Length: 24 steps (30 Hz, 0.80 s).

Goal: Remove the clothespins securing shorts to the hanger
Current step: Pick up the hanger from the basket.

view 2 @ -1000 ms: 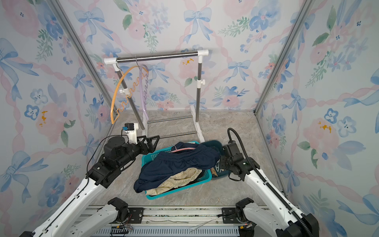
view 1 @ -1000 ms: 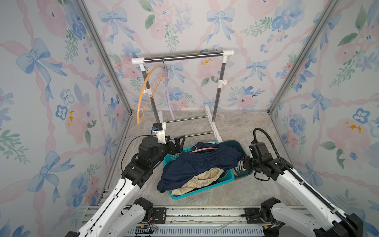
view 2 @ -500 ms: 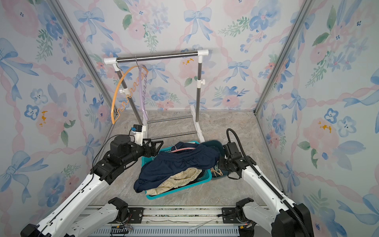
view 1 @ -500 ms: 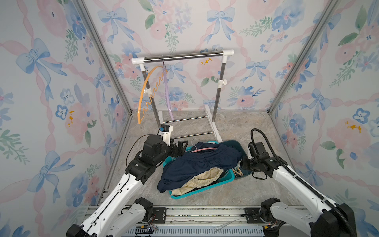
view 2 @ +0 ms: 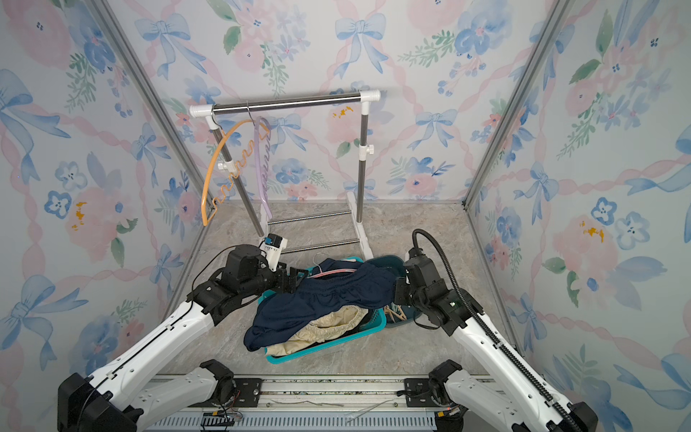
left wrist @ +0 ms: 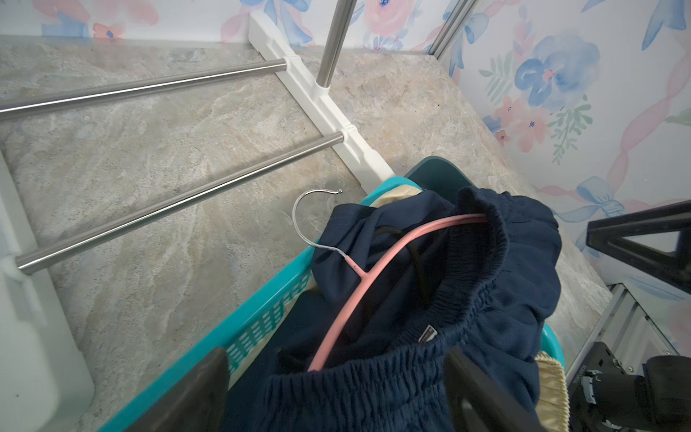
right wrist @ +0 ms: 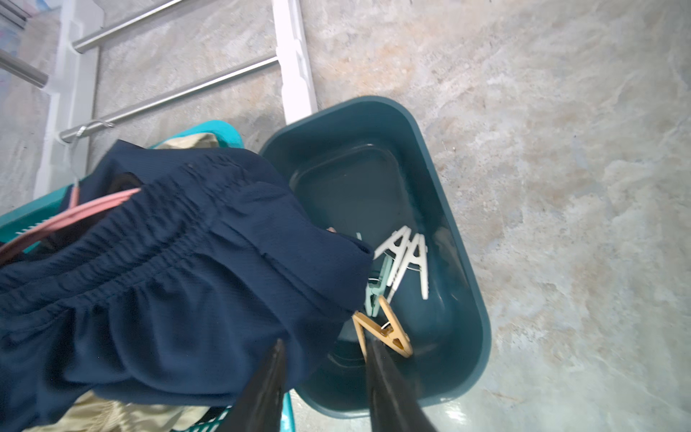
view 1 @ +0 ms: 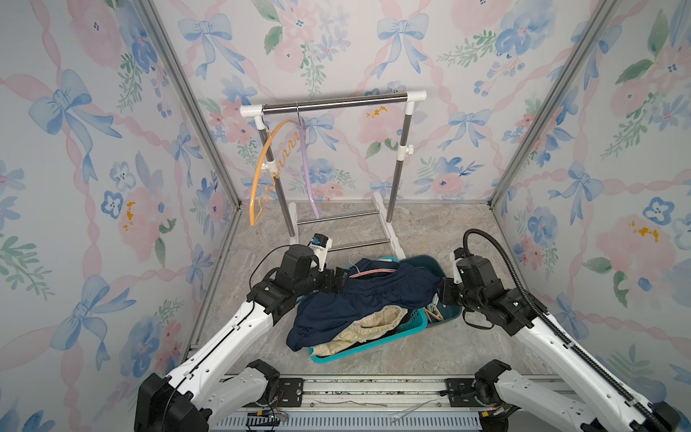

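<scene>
Worktop (view 1: pixel 430 232) is grey-beige, stone-look; three walls papered w/ blue bows, pink ribbons & flowers, metal posts in the corners. A clothes rack (view 1: pixel 332 104) stands at the back w/ an orange hanger (view 1: pixel 261 162) & a lilac hanger (view 1: pixel 306 171) on its bar.

Turquoise basket (view 1: pixel 374 346) sits mid-worktop; dark teal tub (right wrist: pixel 467 299) just beside it, on the right arm's side. Navy shorts (view 1: pixel 359 299) lie heaped over the basket, one edge hanging over the tub's rim; cream shorts (view 1: pixel 374 323) under them. Pink hanger (left wrist: pixel 339 316) runs through the navy waistband, its wire hook poking out past the basket rim; its far end is buried in fabric.

Clothespins (right wrist: pixel 422 269) lie in the tub: two white, a mint one (right wrist: pixel 374 295) partly under the navy cloth, an orange one (right wrist: pixel 389 329) just beside a right fingertip.

Left hand (left wrist: pixel 334 351) is spread wide over the navy waistband, gripping nothing; right hand (right wrist: pixel 326 341) is part-spread above the tub's edge, nothing btwn its fingers; in both top views it's in plain sight beside the shorts. Dark strip below the cream pair: can't tell what.
</scene>
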{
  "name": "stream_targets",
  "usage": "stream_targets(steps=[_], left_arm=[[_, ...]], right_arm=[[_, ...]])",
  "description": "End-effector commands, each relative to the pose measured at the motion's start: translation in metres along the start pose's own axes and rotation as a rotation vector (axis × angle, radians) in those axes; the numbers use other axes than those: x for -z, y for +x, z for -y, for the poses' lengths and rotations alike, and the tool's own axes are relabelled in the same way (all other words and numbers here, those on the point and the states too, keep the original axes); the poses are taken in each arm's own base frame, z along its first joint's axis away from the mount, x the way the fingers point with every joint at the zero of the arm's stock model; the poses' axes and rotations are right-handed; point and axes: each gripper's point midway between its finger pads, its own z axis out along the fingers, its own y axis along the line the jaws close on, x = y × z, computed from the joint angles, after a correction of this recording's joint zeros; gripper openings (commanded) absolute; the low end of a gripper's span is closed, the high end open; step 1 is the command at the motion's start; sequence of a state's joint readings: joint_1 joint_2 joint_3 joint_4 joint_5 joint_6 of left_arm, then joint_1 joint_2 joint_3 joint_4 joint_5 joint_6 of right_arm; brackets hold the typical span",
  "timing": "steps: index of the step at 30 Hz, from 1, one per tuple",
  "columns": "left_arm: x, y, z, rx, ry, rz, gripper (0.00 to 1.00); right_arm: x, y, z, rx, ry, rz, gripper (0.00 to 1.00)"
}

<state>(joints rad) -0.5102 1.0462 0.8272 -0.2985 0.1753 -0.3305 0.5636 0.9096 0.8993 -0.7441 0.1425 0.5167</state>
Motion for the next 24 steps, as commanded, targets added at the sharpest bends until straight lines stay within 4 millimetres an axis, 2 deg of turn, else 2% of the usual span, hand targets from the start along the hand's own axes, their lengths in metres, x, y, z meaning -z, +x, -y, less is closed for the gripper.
stream_targets(steps=[1, 6, 10, 12, 15, 20, 24], left_arm=[[-0.006, 0.004, -0.003, -0.046, -0.019, -0.022, 0.89], [-0.014, 0.007, 0.0, -0.052, -0.006, -0.049, 0.9], [-0.017, 0.006, 0.0, -0.056, -0.009, -0.056, 0.9], [-0.018, 0.003, 0.001, -0.059, -0.01, -0.054, 0.9], [-0.021, -0.001, 0.002, -0.066, -0.005, -0.057, 0.9], [-0.029, -0.004, 0.002, -0.076, -0.006, -0.071, 0.9], [-0.041, 0.0, -0.001, -0.079, -0.012, -0.105, 0.9]], right_arm=[[0.01, -0.017, -0.017, 0.012, -0.03, 0.065, 0.38], [0.001, -0.031, -0.054, 0.074, -0.114, 0.081, 0.39], [-0.025, -0.026, -0.08, 0.102, -0.169, 0.024, 0.38], [-0.037, -0.019, -0.083, 0.106, -0.167, -0.006, 0.37], [-0.056, -0.001, -0.077, 0.081, -0.15, -0.043, 0.36], [-0.081, 0.038, -0.053, 0.028, -0.111, -0.101, 0.35], [-0.089, 0.055, -0.039, 0.014, -0.095, -0.121, 0.34]])
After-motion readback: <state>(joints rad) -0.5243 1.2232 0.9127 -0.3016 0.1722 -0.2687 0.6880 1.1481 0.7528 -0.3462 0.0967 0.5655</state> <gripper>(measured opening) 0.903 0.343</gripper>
